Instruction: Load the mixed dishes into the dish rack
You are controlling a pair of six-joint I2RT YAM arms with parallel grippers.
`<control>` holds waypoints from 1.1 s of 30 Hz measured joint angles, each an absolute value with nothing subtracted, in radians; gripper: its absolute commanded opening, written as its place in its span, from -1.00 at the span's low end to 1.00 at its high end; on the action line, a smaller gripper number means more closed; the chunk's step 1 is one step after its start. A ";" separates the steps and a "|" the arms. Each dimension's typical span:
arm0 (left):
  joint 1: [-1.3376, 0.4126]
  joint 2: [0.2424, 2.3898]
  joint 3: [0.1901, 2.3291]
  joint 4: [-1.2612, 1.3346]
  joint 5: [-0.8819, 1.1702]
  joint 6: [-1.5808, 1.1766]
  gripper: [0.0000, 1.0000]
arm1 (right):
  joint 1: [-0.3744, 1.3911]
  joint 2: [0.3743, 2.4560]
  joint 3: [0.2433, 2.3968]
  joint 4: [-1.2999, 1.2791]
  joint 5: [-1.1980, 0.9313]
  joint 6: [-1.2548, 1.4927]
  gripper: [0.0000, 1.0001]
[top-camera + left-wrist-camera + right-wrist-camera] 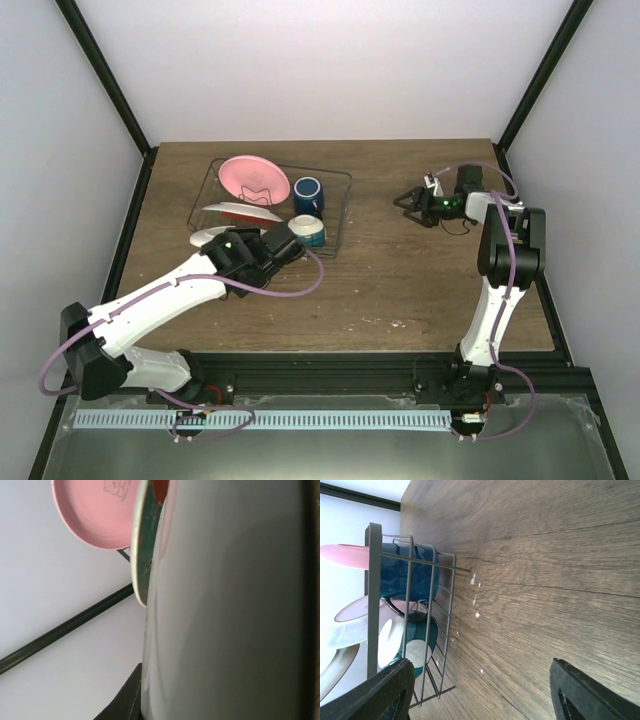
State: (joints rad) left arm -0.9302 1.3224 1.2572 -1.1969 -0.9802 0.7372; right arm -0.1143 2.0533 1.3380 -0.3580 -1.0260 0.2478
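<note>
At the left, we see the left arm stretch from its base at the near edge, low and long across the table (420,290), forearm angled to the far right. Its wrist lies over the near side of the dish rack (341,215). The left tool (290,246) is a dark block just beside the small cream bowl (310,232). Its jaws are nearly shut, most likely on the rim of the white plate. The left wrist camera is filled by the pale face of the white plate (225,605), pressed very close to it. From above, that white plate (208,237) sits at the near left corner of the rack, against the wrist, and we cannot tell whether it is seated in a slot.

Behind it the red plate with teal flowers (243,212) stands on edge in the rack. The pink plate (250,175) with a bear drawing leans at the far left. To the right in the rack, the dark blue mug (308,193) sits far and the bowl near.

Well apart to the right, the right arm rises from its base, folds at the elbow and points left. The right tool (408,203) hovers over bare table with its fingers spread wide, holding nothing. Its camera looks along the wood at the mug (405,577) and bowl (395,645) behind the wires.
</note>
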 measured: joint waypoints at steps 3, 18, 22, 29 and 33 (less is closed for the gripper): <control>-0.930 1.314 1.213 -1.158 -0.976 0.787 -1.00 | -0.114 2.053 1.317 -0.334 -1.027 0.258 0.52; -0.843 1.276 1.042 -0.873 -0.958 1.052 -1.00 | -0.114 2.053 1.274 -0.243 -1.033 0.312 0.54; -0.828 1.268 1.019 -0.791 -0.951 1.121 -1.00 | -0.114 2.053 1.274 -0.237 -1.033 0.316 0.54; -0.796 1.256 0.993 -0.695 -0.929 1.201 -1.00 | -0.114 2.053 1.274 -0.234 -1.033 0.317 0.55; -0.781 1.256 0.974 -0.673 -0.906 1.209 -1.00 | -0.114 2.053 1.274 -0.234 -1.033 0.320 0.55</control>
